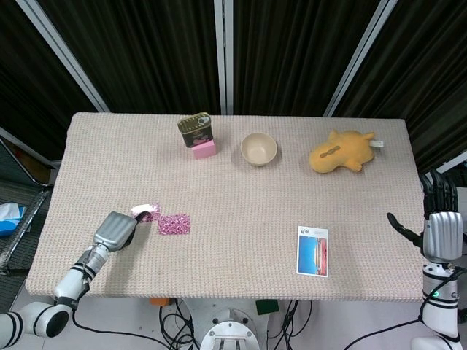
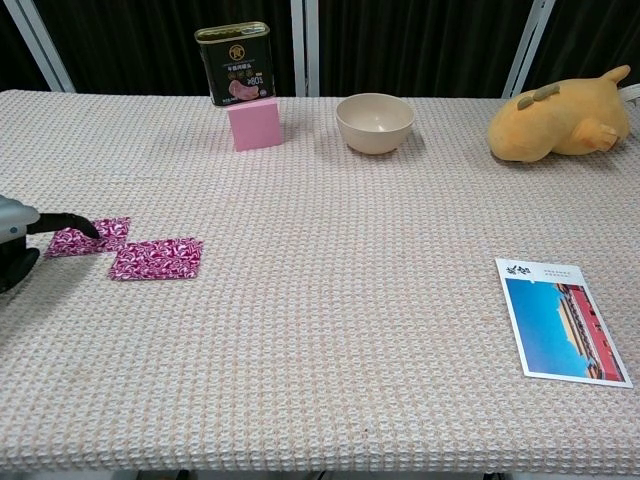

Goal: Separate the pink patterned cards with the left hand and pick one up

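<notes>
Two pink patterned cards lie apart near the table's front left. The right one (image 1: 175, 223) (image 2: 157, 258) lies flat and alone. The left one (image 1: 147, 211) (image 2: 92, 237) has a black fingertip (image 2: 78, 223) of my left hand (image 1: 115, 230) (image 2: 14, 236) pressing on its right part. In the head view this card's edge shows pale. The chest view cuts off most of the hand, so whether a thumb is under the card is hidden. My right hand (image 1: 442, 227) is upright off the table's right edge, fingers apart, holding nothing.
A tin (image 1: 195, 130) stands on a pink block (image 2: 254, 125) at the back, next to a beige bowl (image 2: 375, 122) and a yellow plush toy (image 2: 560, 115). A postcard (image 2: 562, 319) lies at the front right. The table's front edge (image 1: 219, 295) runs just below my left forearm.
</notes>
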